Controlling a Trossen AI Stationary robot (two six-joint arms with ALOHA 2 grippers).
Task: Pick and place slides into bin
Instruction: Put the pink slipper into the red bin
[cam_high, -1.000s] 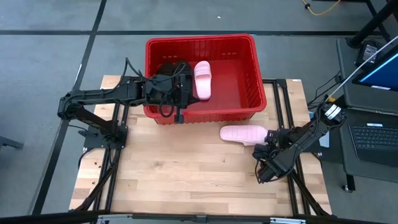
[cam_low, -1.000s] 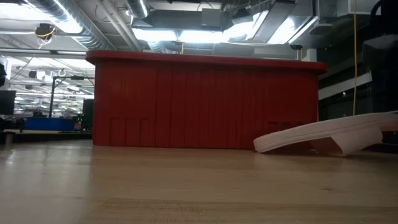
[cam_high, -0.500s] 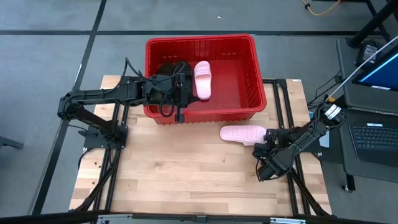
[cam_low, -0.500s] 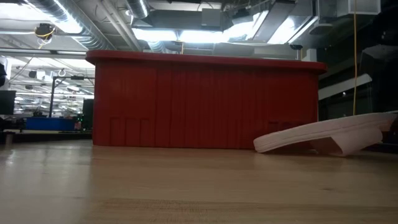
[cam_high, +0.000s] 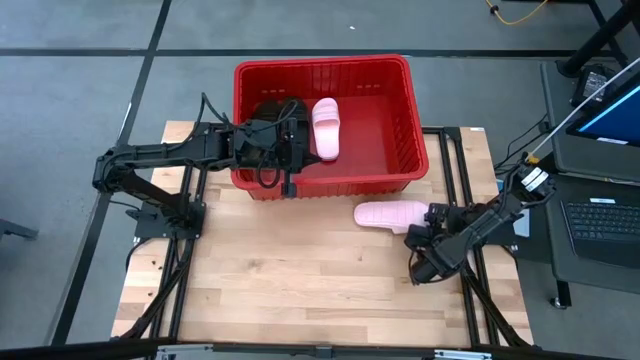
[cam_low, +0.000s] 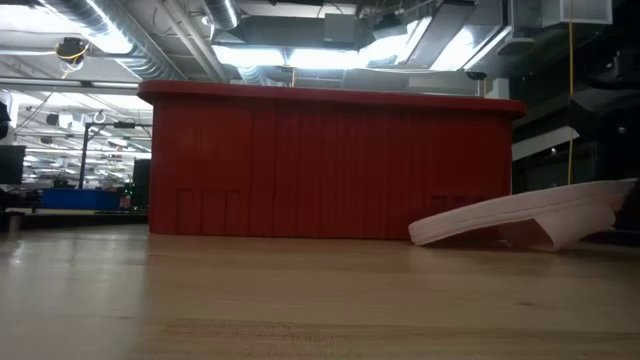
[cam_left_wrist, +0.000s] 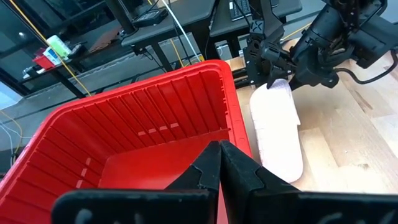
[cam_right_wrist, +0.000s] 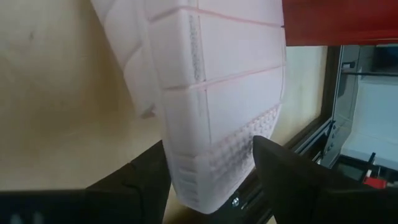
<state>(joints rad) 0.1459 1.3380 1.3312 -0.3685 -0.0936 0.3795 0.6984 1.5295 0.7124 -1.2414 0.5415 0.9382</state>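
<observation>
The red bin (cam_high: 320, 62) stands at the table's far side, and one pale pink slide (cam_high: 326, 128) lies in it. A second pink slide (cam_high: 385, 213) lies on the table in front of the bin, sole up. In the low view (cam_low: 520, 212) it rests on its left end and strap, with its right end raised. My right gripper (cam_high: 418, 238) is open at that right end, and the slide's end sits between its fingers (cam_right_wrist: 210, 146). My left gripper (cam_high: 296, 142) is shut and hovers over the bin's left part. I cannot tell the black slides from the dark arm there. My right gripper has one finger (cam_right_wrist: 146, 177) on each long side of the slide's right end (cam_right_wrist: 214, 158), coming slanted down from the table's right side and lying along the slide. I cannot tell whether the fingers touch it.
The bin's near wall (cam_low: 330, 165) rises just behind the slide. Bare wooden tabletop (cam_high: 290, 270) lies in front of it. A desk with a laptop (cam_high: 600, 215) stands beyond the table's right edge.
My right gripper has crept a little toward the table's far side. The slide stays where it was.
</observation>
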